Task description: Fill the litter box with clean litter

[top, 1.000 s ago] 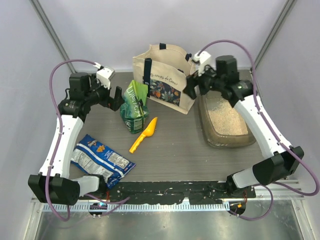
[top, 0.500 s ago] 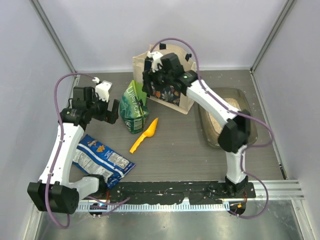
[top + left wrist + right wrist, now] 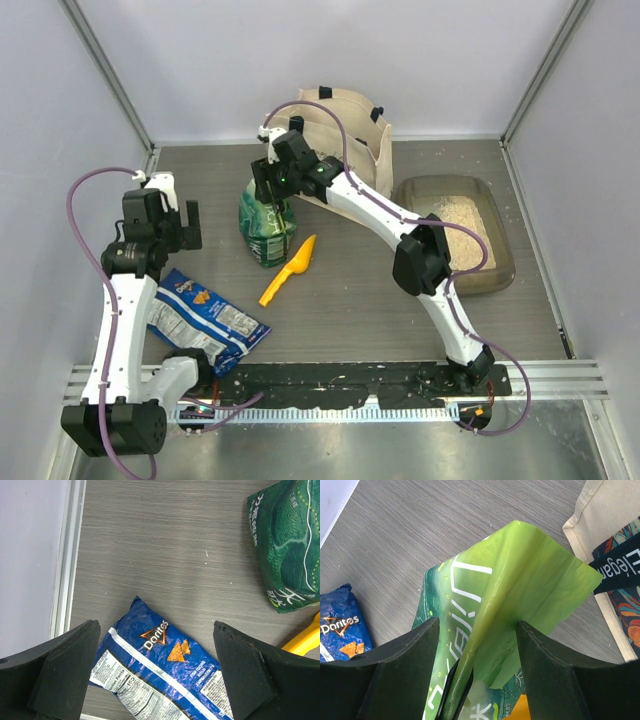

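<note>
Snack bag: blue snack bag point(image 3: 160, 670) lies flat at the near left of the table point(image 3: 350, 320), directly below the left wrist camera.
Left gripper: left gripper point(image 3: 156, 625) hangs above the snack bag with its fingers spread wide and nothing between them.
Scoop: yellow scoop point(image 3: 288, 270) lies on the table just beside the foot of the pouch, untouched.
Pouch: green-and-white pouch point(image 3: 510, 580) stands upright left of centre with its top flap folded and raised.
Right gripper: right gripper point(image 3: 477, 625) sits astride that flap with the jaws apart. The flap may brush one finger, but the wrist view is too close to confirm contact.
Litter box: litter box point(image 3: 503, 240) sits at the far right, well apart from both grippers.
Litter: clean litter point(image 3: 462, 212) covers the tray floor in a thin, uneven layer.
Handling, litter: judged loose and free-flowing. No pinch will hold it, so it needs to be moved by scoop or poured.
Handling, tray: judged stiff and light. The rim is the hold point, and it should be kept level.
Tote: cream tote bag point(image 3: 345, 125) stands at the far centre, behind the pouch.
</note>
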Robot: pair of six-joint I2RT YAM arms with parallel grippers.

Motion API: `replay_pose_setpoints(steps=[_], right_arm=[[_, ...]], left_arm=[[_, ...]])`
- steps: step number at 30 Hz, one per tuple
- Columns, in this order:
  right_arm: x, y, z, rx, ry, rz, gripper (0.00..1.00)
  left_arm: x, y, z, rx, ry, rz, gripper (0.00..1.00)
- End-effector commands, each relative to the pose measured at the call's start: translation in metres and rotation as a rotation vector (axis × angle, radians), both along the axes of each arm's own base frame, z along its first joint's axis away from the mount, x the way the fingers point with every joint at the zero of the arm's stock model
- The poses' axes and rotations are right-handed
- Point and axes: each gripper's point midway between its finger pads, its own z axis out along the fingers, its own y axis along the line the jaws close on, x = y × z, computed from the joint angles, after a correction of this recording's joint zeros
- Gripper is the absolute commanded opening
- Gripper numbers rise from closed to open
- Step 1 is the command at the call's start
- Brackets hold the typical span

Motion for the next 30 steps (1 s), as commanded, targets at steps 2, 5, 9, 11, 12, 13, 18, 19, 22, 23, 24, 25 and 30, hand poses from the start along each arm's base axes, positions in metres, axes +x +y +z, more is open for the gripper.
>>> replay_pose_setpoints(steps=[2, 5, 9, 11, 12, 13, 18, 19, 22, 23, 24, 25, 30], right_arm=[[0.017, 0.017, 0.021, 0.056, -0.086, 0.006, 0.66], [0.01, 0.033, 0.013, 0.046, -0.118, 0.148, 0.38], [0.003, 0.033, 0.015, 0.004, -0.19, 0.279, 0.22], [-0.003, 0.03, 0.025, 0.004, -0.223, 0.354, 0.21], [-0.011, 0.031, 0.029, 0.012, -0.236, 0.434, 0.2], [-0.012, 0.026, 0.04, 0.016, -0.26, 0.461, 0.18], [-0.032, 0.006, 0.061, 0.027, -0.302, 0.656, 0.13], [-0.036, 0.003, 0.065, 0.029, -0.327, 0.708, 0.13], [-0.035, -0.012, 0.07, 0.004, -0.356, 0.745, 0.12], [-0.031, -0.018, 0.074, 0.0, -0.372, 0.747, 0.12], [-0.032, -0.022, 0.073, -0.011, -0.365, 0.755, 0.12], [-0.032, -0.024, 0.074, -0.019, -0.376, 0.767, 0.11], [-0.043, -0.034, 0.089, -0.065, -0.452, 0.858, 0.06]], left_arm=[[0.0, 0.0, 0.003, -0.049, -0.034, 0.036, 1.0], [-0.001, -0.002, 0.002, -0.065, -0.032, 0.028, 1.0], [0.0, -0.006, -0.002, -0.087, -0.029, 0.015, 1.0], [0.001, -0.012, -0.007, -0.113, -0.012, -0.012, 1.0], [0.002, -0.016, -0.01, -0.125, -0.005, -0.023, 1.0], [0.003, -0.02, -0.011, -0.147, -0.003, -0.039, 1.0], [0.008, -0.04, -0.015, -0.245, 0.009, -0.101, 1.0], [0.008, -0.042, -0.015, -0.255, 0.012, -0.105, 1.0], [0.009, -0.048, -0.016, -0.286, 0.021, -0.12, 1.0], [0.009, -0.05, -0.017, -0.292, 0.026, -0.127, 1.0], [0.009, -0.05, -0.018, -0.295, 0.029, -0.126, 1.0], [0.009, -0.051, -0.018, -0.295, 0.029, -0.128, 1.0], [0.007, -0.052, -0.02, -0.306, 0.044, -0.127, 1.0]])
